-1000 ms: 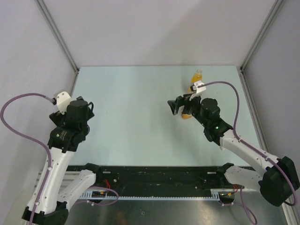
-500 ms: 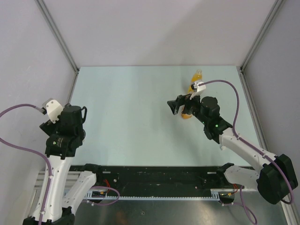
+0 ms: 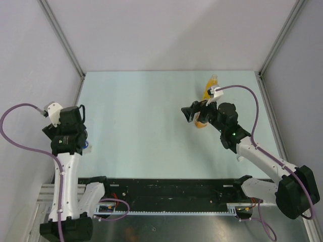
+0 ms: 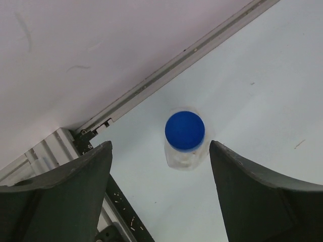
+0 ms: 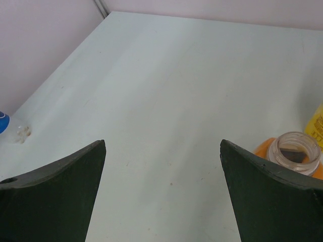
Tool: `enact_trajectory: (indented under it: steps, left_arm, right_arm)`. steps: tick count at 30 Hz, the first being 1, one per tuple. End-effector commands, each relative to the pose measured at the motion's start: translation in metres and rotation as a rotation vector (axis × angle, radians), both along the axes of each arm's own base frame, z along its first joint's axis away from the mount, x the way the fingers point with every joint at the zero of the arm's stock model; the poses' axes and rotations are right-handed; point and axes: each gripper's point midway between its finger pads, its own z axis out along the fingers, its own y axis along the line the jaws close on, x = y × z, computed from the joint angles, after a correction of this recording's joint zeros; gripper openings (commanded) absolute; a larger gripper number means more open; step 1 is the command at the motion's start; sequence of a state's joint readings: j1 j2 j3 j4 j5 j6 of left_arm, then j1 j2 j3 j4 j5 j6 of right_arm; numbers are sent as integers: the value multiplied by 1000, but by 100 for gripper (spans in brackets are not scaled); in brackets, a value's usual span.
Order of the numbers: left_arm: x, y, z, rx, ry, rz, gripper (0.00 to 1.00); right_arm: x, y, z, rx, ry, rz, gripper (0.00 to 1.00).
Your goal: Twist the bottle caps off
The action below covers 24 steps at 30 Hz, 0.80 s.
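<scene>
Setting: pale green tabletop (image 3: 151, 121) boxed in by plain grey-white walls (image 3: 166, 30); aluminium rail (image 4: 186, 55) running along the foot of the left wall.

Left arm: drawn in at the near-left corner of the table, close to the wall, wrist pointing down.

Left gripper (image 4: 160, 146): released, dark fingers (image 4: 65, 186) spread wide, one on each side of the bottle below and touching neither it nor the cap.

Round blue plastic screw cap (image 4: 184, 130): seated on its bottle, seen from straight above, between the two fingers and nearer the right-hand one in the wrist view.

Clear plastic water bottle (image 4: 182, 157): upright on the table just beside the rail; only the shoulder visible under the cap.

Right arm: reaching across to the far-right part of the table.

Right gripper (image 5: 162, 143): released, fingers wide apart over bare tabletop, gripping nothing.

Short orange plastic bottle (image 5: 295, 151): at the right finger, clear threaded neck open at the top; contact with the finger cannot be told.

Tall yellow-orange plastic bottle (image 3: 210, 85): beyond the right wrist, near the far edge, lower part hidden by the arm; just beside the short bottle.
</scene>
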<state>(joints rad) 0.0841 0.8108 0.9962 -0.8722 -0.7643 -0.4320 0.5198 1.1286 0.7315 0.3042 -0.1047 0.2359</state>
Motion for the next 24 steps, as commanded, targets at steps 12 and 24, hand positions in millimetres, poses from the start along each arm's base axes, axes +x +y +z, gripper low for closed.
enact_trajectory:
  steps: [12,24]
  left_arm:
    - [37,19,-38,-107,40,-99,73]
    - [45,10,-36,-89,19,-216,46]
  right_arm:
    - [9,0,25,70,-24,16,99]
    - [10,-2,29,95,-10,25,99]
